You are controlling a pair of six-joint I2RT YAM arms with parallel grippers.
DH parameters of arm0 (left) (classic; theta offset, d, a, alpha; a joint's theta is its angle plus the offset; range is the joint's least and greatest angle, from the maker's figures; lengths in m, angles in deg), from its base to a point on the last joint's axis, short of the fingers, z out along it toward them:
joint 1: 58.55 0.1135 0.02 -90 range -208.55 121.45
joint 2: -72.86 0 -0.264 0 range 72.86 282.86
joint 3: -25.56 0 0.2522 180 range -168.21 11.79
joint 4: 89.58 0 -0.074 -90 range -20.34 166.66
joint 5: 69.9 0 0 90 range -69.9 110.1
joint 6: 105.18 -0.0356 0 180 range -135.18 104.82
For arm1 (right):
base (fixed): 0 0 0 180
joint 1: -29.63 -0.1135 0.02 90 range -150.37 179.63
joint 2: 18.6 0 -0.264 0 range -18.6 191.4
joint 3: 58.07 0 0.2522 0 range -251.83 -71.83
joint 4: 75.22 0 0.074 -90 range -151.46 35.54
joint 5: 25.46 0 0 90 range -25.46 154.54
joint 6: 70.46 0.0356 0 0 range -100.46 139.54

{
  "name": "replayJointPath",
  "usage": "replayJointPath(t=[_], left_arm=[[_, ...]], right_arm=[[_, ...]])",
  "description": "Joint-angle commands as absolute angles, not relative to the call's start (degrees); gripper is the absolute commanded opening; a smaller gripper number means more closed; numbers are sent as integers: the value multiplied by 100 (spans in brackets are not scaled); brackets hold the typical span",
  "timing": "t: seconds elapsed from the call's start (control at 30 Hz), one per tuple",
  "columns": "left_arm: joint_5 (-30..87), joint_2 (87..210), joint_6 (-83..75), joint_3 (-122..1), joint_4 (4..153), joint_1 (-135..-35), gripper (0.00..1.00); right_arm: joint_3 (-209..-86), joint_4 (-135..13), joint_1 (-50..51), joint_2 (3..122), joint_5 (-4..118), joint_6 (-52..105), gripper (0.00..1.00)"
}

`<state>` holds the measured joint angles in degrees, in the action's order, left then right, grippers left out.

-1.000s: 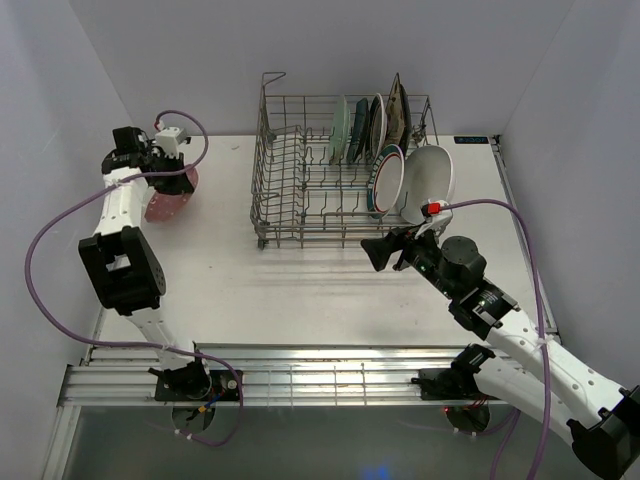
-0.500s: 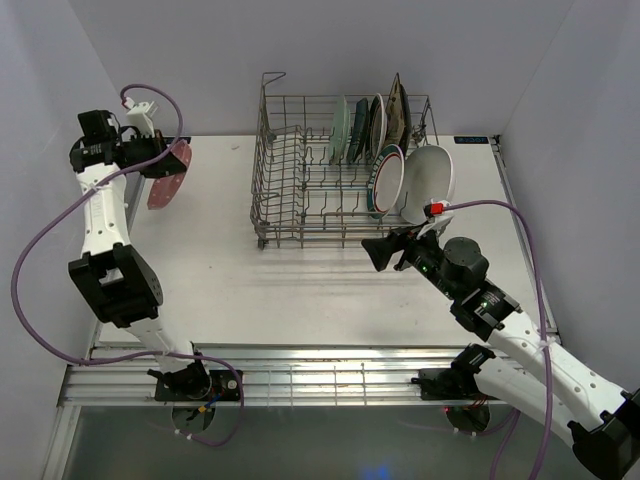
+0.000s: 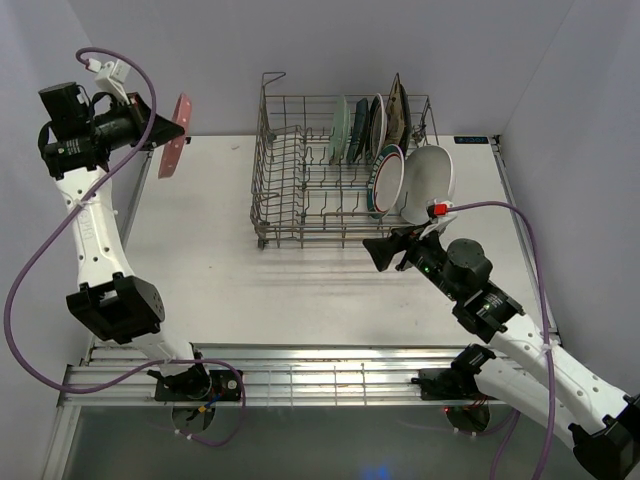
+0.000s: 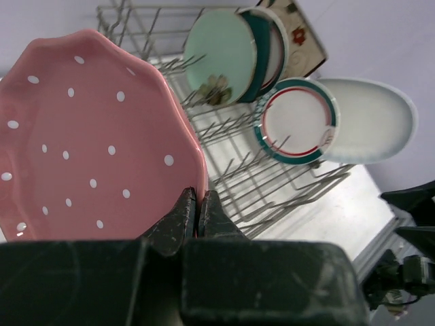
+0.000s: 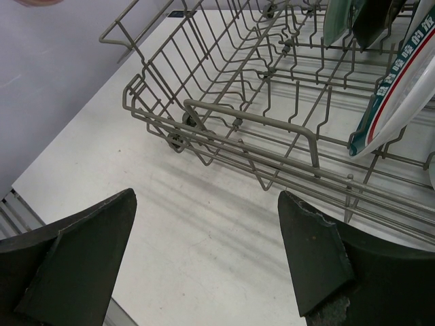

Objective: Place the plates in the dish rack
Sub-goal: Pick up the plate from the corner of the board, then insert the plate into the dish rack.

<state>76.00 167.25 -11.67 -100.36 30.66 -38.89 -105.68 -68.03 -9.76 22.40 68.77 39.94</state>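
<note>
- We see the left gripper [image 3: 158,128] up in the air at the far left, with its jaws closed on the rim of the pink dotted plate [image 3: 176,135].
- In the left wrist view the two fingertips [image 4: 185,207] pinch the scalloped edge of that plate [image 4: 88,136], whose white-dotted face fills the left of the picture.
- From above the pink plate is seen on edge, clear of the table [image 3: 250,290], to the left of the dish rack [image 3: 300,190] and well apart from it.
- The right gripper [image 3: 378,250] is over the table just in front of the rack's near right corner. Its jaws stand wide apart with nothing between them.
- The right wrist view shows the rack's wire front rail [image 5: 251,122] beyond the open fingers [image 5: 88,244].
- Along the rack's back row stand a mint green plate [image 3: 340,130], a teal plate [image 3: 360,130], a rimmed white round plate [image 3: 377,122] and a floral square plate [image 3: 398,110], all upright and close together.
- Nearer the front right stands a teal-and-red-rimmed round plate [image 3: 388,180], with a white oval plate [image 3: 430,183] just beside it at the rack's right end.
- We cannot tell whether the oval plate sits inside the wires or leans against them.
- The rack's left half holds only bare tines.
</note>
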Motion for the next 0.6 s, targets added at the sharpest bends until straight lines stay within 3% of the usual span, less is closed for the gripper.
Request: replayJointPath(t=[0.0, 0.3, 0.47, 0.57], left_arm=[[8600, 16199, -326, -10387, 4114, -3886, 0], [9164, 15821, 1626, -9983, 6178, -3886, 0], [9472, 15619, 3469, -9369, 8119, -3912, 0], [9394, 15575, 3772, -9367, 8430, -3974, 0]], right_arm=[[-10549, -7033, -983, 2122, 6832, 3975, 90], [-10505, -7042, -983, 2078, 6840, 3975, 90], [-10470, -7060, -983, 2008, 6840, 3993, 90], [-10453, -7060, -983, 1964, 6849, 3984, 90]])
